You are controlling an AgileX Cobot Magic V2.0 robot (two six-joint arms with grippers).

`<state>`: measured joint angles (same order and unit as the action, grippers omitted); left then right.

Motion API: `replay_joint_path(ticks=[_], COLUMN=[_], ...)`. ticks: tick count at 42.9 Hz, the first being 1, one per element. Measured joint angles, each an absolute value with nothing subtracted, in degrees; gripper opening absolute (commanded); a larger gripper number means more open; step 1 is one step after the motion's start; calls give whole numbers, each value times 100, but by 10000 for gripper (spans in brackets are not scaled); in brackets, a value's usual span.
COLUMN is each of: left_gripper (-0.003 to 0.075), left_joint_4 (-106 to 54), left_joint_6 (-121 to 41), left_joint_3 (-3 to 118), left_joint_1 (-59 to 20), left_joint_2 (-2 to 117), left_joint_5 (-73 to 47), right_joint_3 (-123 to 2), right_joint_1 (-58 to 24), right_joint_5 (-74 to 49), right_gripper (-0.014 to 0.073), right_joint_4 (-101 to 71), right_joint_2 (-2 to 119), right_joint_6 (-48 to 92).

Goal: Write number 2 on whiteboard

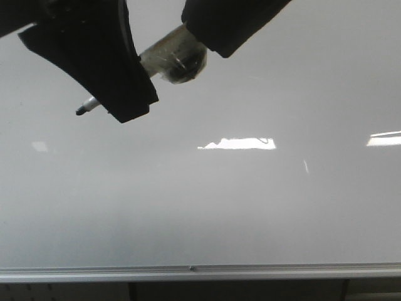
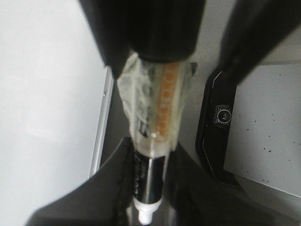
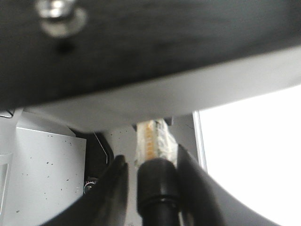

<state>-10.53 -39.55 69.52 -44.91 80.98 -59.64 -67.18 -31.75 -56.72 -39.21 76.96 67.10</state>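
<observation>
The whiteboard (image 1: 200,207) fills the front view, pale and glossy, and no number 2 shows on it. My left gripper (image 1: 128,94) hangs at the upper left, shut on a black marker (image 1: 164,55) whose rear half is wrapped in clear tape. The dark nib (image 1: 81,110) sticks out past the fingers, above the board. In the left wrist view the marker (image 2: 150,155) lies gripped between both fingers. My right gripper (image 1: 210,44) reaches in from the upper right. Its fingers flank the marker's black rear end (image 3: 157,188), with a gap on one side.
A silver frame edge (image 1: 200,271) runs along the board's near side. Bright rectangular light reflections (image 1: 241,143) lie on the board. Beside the board's edge the wrist views show a black housing (image 2: 214,141) and a speckled grey surface (image 2: 263,136).
</observation>
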Motion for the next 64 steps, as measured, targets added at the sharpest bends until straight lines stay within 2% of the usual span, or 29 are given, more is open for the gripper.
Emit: replay_joint_path(ticks=[2, 3, 6, 13, 17, 30, 43, 49, 58, 64], left_gripper=[-20, 2, 88, 426, 523, 525, 525, 525, 525, 525], left_joint_4=[-1053, -1053, -1053, -1065, -1074, -1109, -1234, -1301, -1324, -1328], left_joint_6=[-3969, -3969, -3969, -3969, -3969, -3608, -2923, -2707, -2661, -2661], left_joint_3=[6952, 6952, 6952, 6952, 6990, 7130, 6718, 6347, 6214, 6205], left_joint_1=[-4501, -4501, -4501, -4501, -4501, -4369, -3304, -3034, -2998, -2998], left_joint_2=[8098, 8098, 8098, 8098, 8098, 7690, 6648, 6184, 5939, 5939], left_joint_5=[-5976, -5976, -5976, -5915, -5899, -6289, -6214, -6113, -6031, -5920], right_joint_3=[-6718, -6718, -6718, -6718, -6718, -6718, -6704, -6332, -5570, -5239], right_joint_1=[-3175, -3175, -3175, -3175, -3175, -2991, -1959, -1586, -1551, -1539], right_joint_5=[-5642, -5641, -5641, -5641, -5641, -5653, -6157, -6200, -6186, -5540], right_gripper=[135, 62, 44, 35, 35, 35, 35, 35, 35, 35], right_joint_4=[-3909, -3897, -3897, -3897, -3897, -3029, -2306, -2294, -1824, -1127], right_joint_2=[7696, 7696, 7696, 7696, 7696, 7660, 7165, 6657, 5855, 5606], right_joint_6=[6710, 6710, 6710, 6710, 6683, 5837, 3817, 3335, 2880, 2218])
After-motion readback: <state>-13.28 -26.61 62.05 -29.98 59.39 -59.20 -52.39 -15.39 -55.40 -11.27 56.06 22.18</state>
